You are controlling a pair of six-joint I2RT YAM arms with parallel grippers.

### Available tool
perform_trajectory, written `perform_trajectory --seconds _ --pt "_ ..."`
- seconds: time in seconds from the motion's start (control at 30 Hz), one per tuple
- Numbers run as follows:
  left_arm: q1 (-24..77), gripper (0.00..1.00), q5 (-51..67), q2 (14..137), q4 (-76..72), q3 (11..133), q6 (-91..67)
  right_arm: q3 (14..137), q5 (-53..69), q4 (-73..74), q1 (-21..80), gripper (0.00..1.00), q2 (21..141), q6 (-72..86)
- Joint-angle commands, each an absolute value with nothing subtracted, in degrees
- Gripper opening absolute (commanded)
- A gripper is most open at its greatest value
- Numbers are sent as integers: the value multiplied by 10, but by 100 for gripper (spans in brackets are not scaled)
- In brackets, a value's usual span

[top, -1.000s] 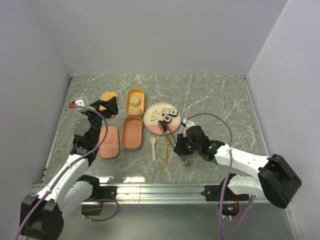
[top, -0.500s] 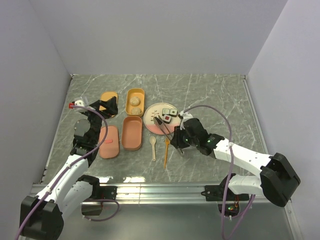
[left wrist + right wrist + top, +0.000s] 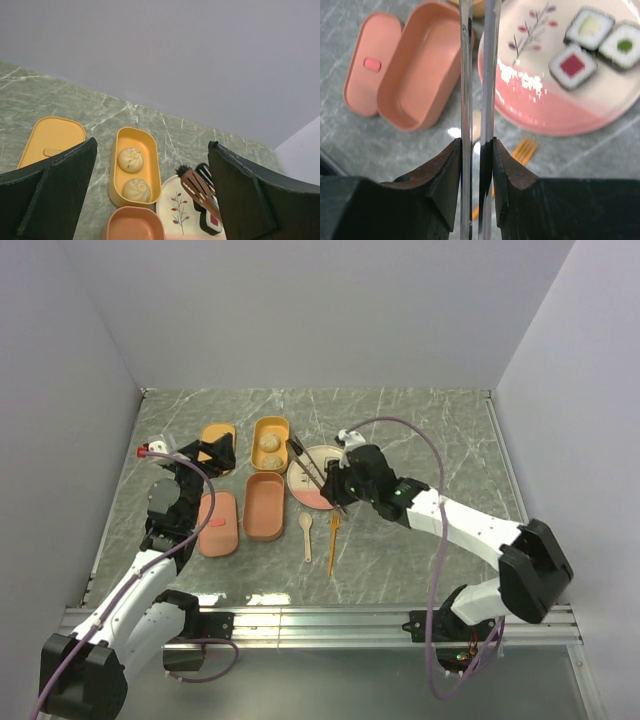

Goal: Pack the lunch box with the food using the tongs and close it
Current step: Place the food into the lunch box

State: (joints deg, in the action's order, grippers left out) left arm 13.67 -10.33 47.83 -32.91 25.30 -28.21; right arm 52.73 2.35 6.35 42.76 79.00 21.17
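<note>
Gripping the tongs [image 3: 466, 75] between narrowed jaws, the right gripper [image 3: 476, 145] is holding them over the plate [image 3: 530, 115] rim, while the left gripper [image 3: 152, 145] is standing wide open.

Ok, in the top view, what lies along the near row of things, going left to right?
Pink lid → pink box → spoon → fork.
</note>
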Motion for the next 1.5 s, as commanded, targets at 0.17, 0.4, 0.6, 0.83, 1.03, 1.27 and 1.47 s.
perform_trajectory --seconds 0.17,0.4,0.6,0.83,1.03,1.27,1.47 --pt "132 100 -104 468 -344 249 -284 664 2 27 427 32 907 189" --pt "131 99 -105 469 -344 249 -285 733 -19 41 421 31 970 186" --pt "131 99 -105 468 -345 247 -285 773 -31 51 417 31 1017 185" --pt "130 99 -105 473 -345 248 -286 812 -38 67 414 31 1063 185" --pt "127 99 -103 475 -346 247 -285 823 -37 65 412 32 1081 185" --pt "127 99 -100 476 -347 246 -287 836 -33 58 410 40 1101 182" --pt "125 99 -98 480 -347 248 -287 844 -33 55 410 48 1106 179"
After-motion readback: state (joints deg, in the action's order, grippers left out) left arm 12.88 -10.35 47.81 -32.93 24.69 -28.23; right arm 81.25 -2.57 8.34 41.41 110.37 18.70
